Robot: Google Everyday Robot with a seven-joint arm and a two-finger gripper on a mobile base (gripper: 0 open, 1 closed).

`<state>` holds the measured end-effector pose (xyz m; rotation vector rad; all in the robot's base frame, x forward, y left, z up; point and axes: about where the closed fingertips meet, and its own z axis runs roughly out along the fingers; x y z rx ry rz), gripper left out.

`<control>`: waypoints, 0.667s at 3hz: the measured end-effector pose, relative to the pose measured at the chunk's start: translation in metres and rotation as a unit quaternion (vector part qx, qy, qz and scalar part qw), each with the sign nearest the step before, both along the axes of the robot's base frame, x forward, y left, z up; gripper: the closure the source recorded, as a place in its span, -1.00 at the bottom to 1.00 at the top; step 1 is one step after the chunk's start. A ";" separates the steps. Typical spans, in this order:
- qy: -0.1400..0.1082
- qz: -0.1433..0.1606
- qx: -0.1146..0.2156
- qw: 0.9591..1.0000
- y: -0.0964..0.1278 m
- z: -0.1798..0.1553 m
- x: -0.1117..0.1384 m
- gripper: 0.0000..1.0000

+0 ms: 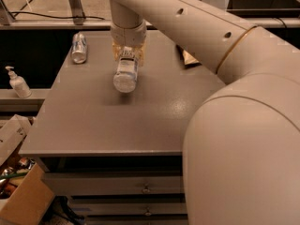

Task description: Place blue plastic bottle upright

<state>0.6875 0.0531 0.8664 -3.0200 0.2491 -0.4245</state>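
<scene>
gripper (127,55) over far-centre of the grey table (93,125), fingers clamped on the upper end of the blue plastic bottle (125,75). Bottle not upright: long axis tilted, base pointing toward the camera and down, cap end hidden in the gripper. Silver can (79,47) lying well apart at far-left

Lab or workshop corner, robot arm (197,27) reaching over a grey metal cabinet (140,125) with drawers (117,186), cardboard boxes (23,200) piling up at lower left, cable (56,17) trailing across the floor upper left, gripper (127,55) clasping a plastic bottle (125,76) upper centre.
</scene>
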 end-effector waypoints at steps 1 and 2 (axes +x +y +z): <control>0.022 0.030 0.074 0.997 0.016 0.022 -0.030 1.00; 0.021 0.030 0.073 0.997 0.016 0.022 -0.029 1.00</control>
